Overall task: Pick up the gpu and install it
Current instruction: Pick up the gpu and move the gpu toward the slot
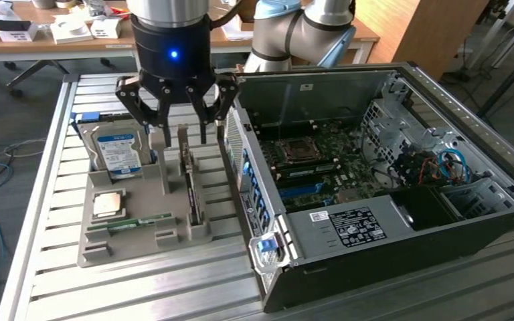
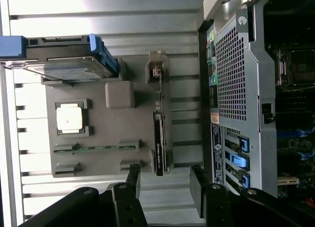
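Note:
The gpu stands on its long edge in a slot of the grey holder tray, next to the open computer case. Edge-on it reads as a thin dark strip. My gripper hangs above the card's nearer half, open, with nothing between its black fingers. In the wrist view the gpu runs as a slim dark line along the tray. The open gripper has its two fingertips spread either side of the card's line, clear of it. The case's motherboard lies exposed.
The tray also holds a silver hard drive with a blue-white label, a square processor and a green memory stick. The case's rear wall rises close beside the gpu. Slatted metal table; a second arm's base stands behind.

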### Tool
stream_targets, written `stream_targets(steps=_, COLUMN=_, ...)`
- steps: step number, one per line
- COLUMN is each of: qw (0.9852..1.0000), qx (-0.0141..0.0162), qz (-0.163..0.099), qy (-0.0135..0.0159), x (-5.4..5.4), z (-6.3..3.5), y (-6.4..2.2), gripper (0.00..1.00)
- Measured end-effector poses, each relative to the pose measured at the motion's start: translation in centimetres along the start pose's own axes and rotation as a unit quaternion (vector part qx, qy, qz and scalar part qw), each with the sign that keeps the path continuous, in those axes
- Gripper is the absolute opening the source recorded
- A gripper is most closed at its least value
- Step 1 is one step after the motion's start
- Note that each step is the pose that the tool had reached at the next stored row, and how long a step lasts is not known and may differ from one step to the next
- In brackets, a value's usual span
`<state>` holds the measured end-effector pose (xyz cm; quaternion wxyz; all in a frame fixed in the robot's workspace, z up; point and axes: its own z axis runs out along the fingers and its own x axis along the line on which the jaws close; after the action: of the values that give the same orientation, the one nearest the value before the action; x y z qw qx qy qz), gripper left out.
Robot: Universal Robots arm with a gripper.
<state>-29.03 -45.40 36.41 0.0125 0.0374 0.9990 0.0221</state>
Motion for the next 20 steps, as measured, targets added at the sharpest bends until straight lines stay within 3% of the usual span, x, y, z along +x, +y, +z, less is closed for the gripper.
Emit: stream_targets(steps=20, qw=1.0, qx=0.0, qz=0.0, qy=0.0, x=0.1, z=3.64, y=-0.17, gripper=0.53)
